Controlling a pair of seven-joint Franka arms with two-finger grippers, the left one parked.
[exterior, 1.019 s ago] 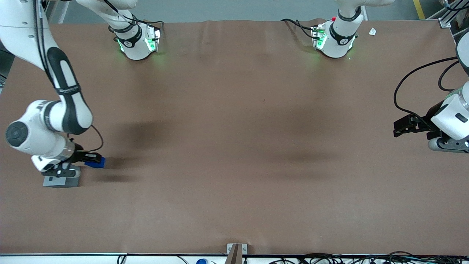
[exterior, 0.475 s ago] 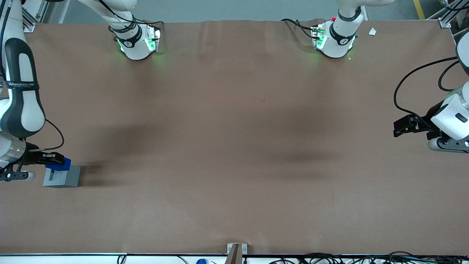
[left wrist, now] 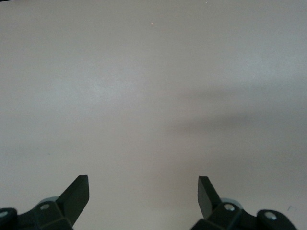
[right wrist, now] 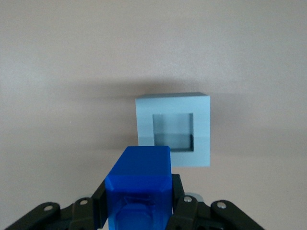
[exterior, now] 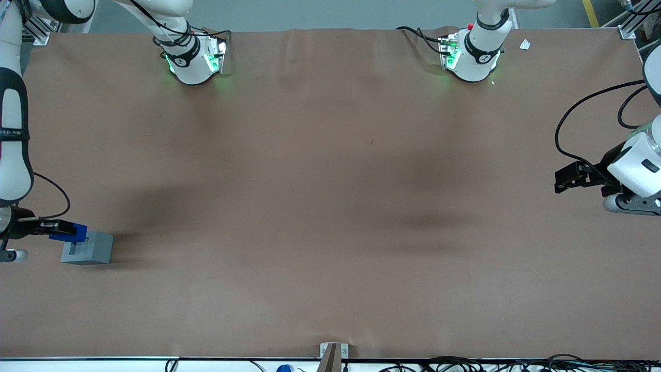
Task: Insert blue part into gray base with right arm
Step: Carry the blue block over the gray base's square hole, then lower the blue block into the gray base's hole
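Light: even and bright from overhead across the brown matte desk, without glare.
Shadows: soft broad dark patches lay mid-desk; a blurred band sat beside the light gray boxy base.
Focus: the right arm's black two-finger gripper near the lens looked slightly soft.

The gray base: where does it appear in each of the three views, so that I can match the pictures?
Front view: the gray base sits on the table toward the working arm's end, lower than the blue part held by the gripper.
Right wrist view: the gray base shows its open square recess, with the blue part in the gripper not yet over it.
Left wrist view: not in it.
Shared landmark: the blue part.
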